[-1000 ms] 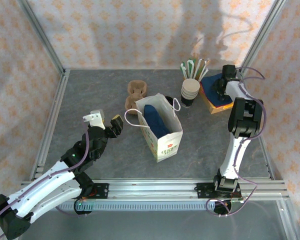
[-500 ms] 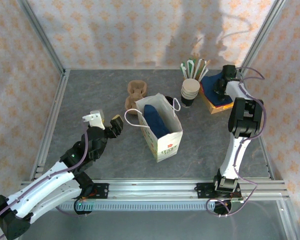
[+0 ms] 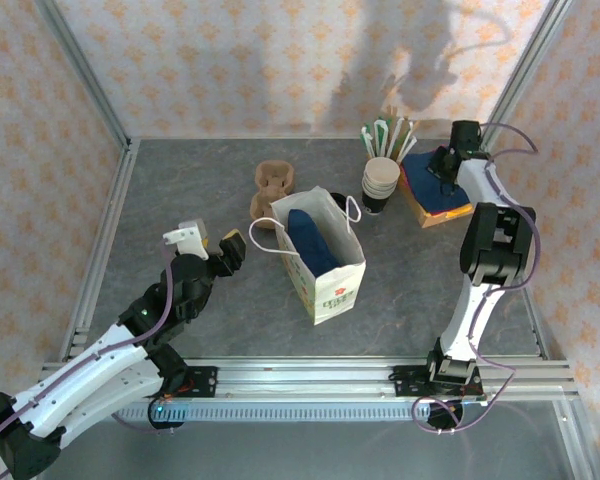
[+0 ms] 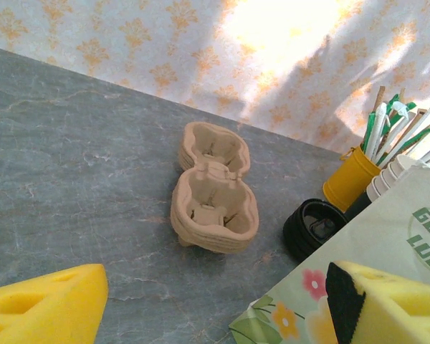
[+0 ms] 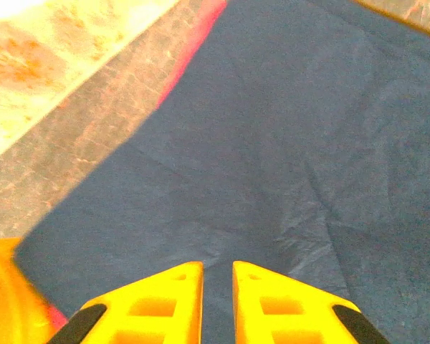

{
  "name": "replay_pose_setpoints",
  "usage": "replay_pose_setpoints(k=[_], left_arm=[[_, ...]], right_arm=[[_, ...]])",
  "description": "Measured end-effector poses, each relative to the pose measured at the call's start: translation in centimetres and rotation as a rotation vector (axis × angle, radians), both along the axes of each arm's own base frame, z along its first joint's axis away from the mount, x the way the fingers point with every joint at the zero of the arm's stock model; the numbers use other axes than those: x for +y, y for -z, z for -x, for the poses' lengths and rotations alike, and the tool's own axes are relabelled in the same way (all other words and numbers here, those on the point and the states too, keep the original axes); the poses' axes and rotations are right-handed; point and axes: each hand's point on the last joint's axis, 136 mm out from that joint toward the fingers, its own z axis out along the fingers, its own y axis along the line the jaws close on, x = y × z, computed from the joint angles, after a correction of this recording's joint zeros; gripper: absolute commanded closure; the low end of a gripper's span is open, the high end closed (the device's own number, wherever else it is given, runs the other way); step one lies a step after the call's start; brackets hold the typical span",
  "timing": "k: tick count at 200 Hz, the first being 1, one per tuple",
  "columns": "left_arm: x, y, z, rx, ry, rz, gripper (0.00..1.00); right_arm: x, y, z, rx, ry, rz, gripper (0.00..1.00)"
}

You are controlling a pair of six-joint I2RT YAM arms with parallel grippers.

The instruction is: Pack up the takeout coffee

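Note:
The takeout coffee is hidden from me. A white flowered paper bag stands open mid-table with something dark blue inside; its printed side is close on the right in the left wrist view. My left gripper hangs just left of the bag, open and empty. At the back right, my right gripper is just above a pile of blue napkins. Its yellow fingers stand almost together, above the top blue napkin.
A brown pulp cup carrier lies behind the bag. A black stack of lids, a tall stack of cream-rimmed cups and a yellow pot of straws stand at the back. The napkins rest on an orange box.
The right gripper's fingers have nearly closed above the napkin pile and its wrist has shifted up and slightly back. The left arm and the bag have stayed put.

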Motion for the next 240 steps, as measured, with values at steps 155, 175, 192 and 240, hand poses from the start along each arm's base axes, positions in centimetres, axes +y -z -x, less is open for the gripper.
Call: replay_pose_setpoints(k=[155,175,192,240], left_arm=[[0.4,-0.7,0.5,-0.019,-0.002,0.023,0.19],[0.4,-0.6,0.5,-0.015,-0.002,0.02,0.19],[0.3,-0.4,0.4,-0.01,-0.002,0.015,0.19],[0.2,0.0,0.3,0.001,-0.002,0.006,0.19]], right_arm=[[-1.2,5.4,1.6,0.177,0.028,0.055,0.28],[-1.3,6.4,1.5,0.197,0.027,0.058,0.32],[-1.3,6.4,1.6,0.202,0.027,0.062,0.38],[-1.3,6.4,1.6,0.203,0.02,0.063,0.62]])
